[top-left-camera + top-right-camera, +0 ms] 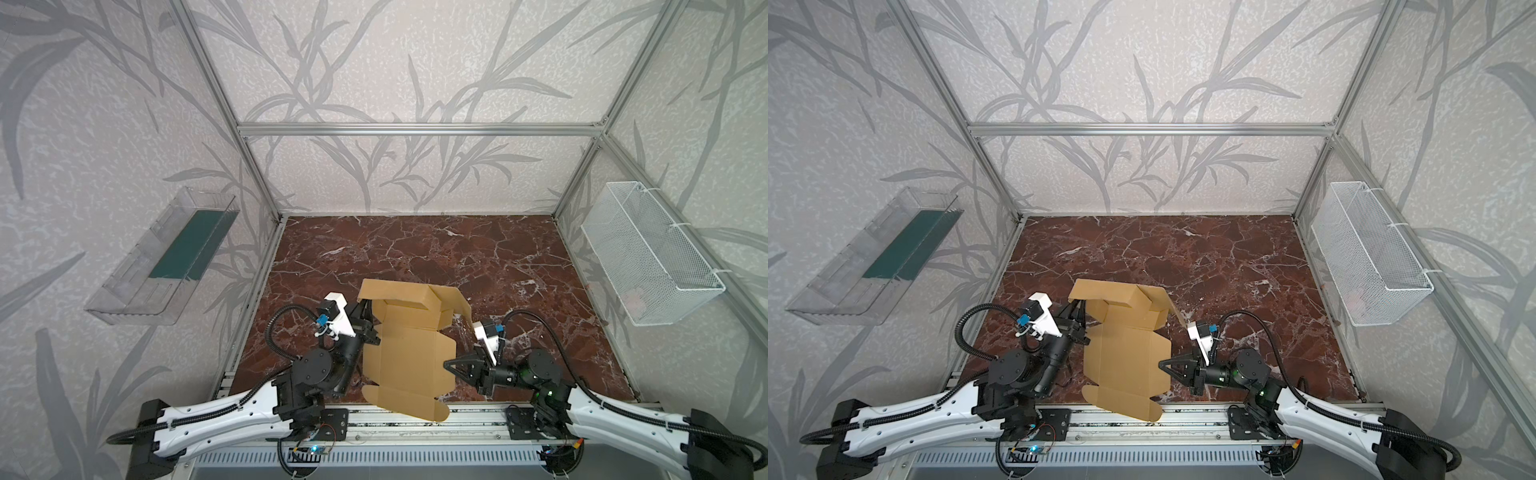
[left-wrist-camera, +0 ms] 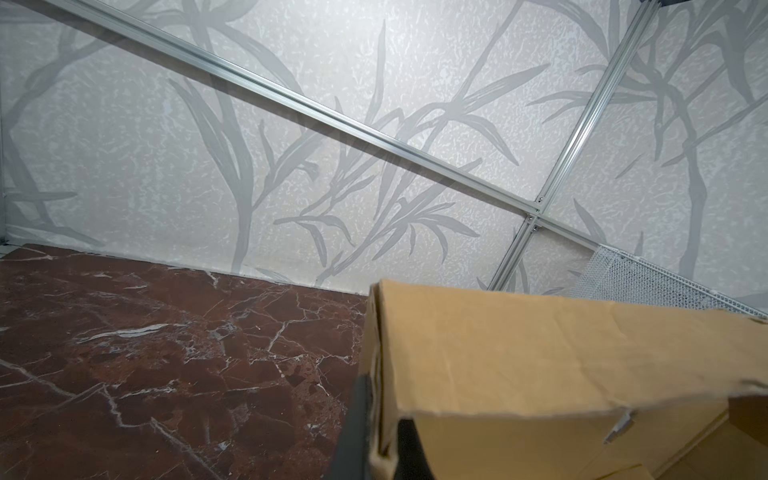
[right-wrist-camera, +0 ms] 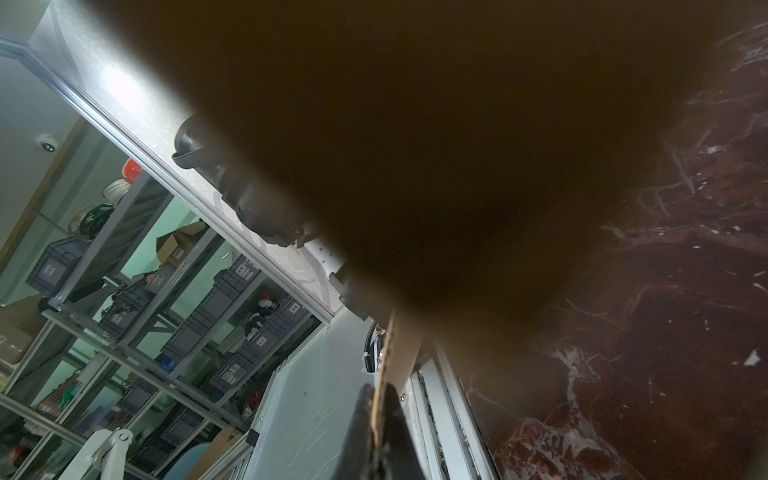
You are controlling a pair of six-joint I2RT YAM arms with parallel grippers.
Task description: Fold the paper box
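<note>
Item: paper box (image 1: pixel 405 357), plain tan cardboard, part-formed. It is held above the table (image 1: pixel 519 257) close to the front rail (image 1: pixel 469 419), with its nearest flap overhanging that rail and its tall flaps raised on the side away from the rail. Holding: the left claw (image 1: pixel 369 320) is clamped on a raised side wall at the end farther from the rail, and the left wrist view shows cardboard pinched between its fingers (image 2: pixel 353 440). The right claw (image 1: pixel 448 365) is clamped on the opposite side edge, nearer the rail. Hazards for you to note: (1) if the two arms pull apart or twist unevenly, the base panel is likely to buckle off its creases or tear at a pinch point; (2) both grips bite only thin edges, so a sharp move could slip the sheet free; (3) the overhanging flap may snag on the rail if you lower the box; (4) the raised flaps look unlocked and may flop open; (5) cardboard blocks most of the right wrist view, so you would be judging that side from above.
</note>
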